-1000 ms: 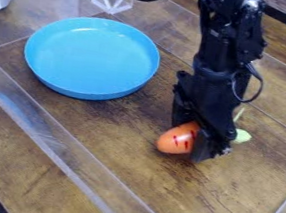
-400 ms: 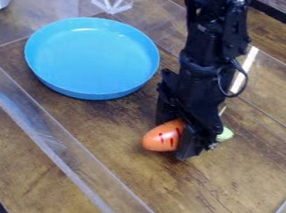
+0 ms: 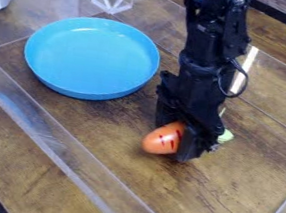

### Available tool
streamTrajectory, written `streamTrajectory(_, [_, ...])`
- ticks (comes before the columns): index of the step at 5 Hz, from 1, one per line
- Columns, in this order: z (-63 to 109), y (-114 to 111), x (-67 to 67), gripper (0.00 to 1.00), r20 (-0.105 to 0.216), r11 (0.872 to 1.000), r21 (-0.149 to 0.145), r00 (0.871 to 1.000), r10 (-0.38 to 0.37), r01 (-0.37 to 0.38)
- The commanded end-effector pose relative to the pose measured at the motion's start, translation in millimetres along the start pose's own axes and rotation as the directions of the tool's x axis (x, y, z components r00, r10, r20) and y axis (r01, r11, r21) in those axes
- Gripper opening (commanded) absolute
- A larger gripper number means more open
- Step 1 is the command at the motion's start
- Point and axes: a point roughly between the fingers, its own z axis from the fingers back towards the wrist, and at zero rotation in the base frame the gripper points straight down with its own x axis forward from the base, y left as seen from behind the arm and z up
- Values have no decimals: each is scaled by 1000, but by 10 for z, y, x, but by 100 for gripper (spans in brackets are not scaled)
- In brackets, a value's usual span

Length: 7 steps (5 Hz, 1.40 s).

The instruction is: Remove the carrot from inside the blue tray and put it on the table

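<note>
Dish first, at the left: the blue tray (image 3: 91, 57) sits flat on the desk (image 3: 55, 171), round and shallow, with nothing inside its raised rim. It serves as the landmark for the rest. Low clear walls stand around the dark wood planks under it, and the near wall runs as a pale diagonal line in front of the tray, toward the lower right.

To the right of the tray, near but clear of its rim, the carrot (image 3: 165, 139) is held in the gripper. Its orange body, marked with dark grooves, points toward the front left, and a bit of its green top (image 3: 222, 136) peeks out on the far side of the arm (most of the leafy end is hidden behind the black housing).

Right of the tray again, and directly over the carrot, the black arm (image 3: 215, 49) comes down steeply with its gripper (image 3: 188, 149) pointing at the desk. The jaws are shut tight on the carrot, pinching it near its leafy end, so only the orange tip sticks out on the side toward the tray. The carrot's underside looks to be touching the desk or just off it; which one cannot be told.
</note>
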Motion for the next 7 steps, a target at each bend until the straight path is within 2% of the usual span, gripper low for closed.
streamTrajectory(1, [108,34,42,0,31,1000,-4,999,18,-18])
streamTrajectory(4, [93,63,66,0,15,999,-14,999,47,-46])
streamTrajectory(7, [150,51,85,0,17,997,-27,998,67,-66])
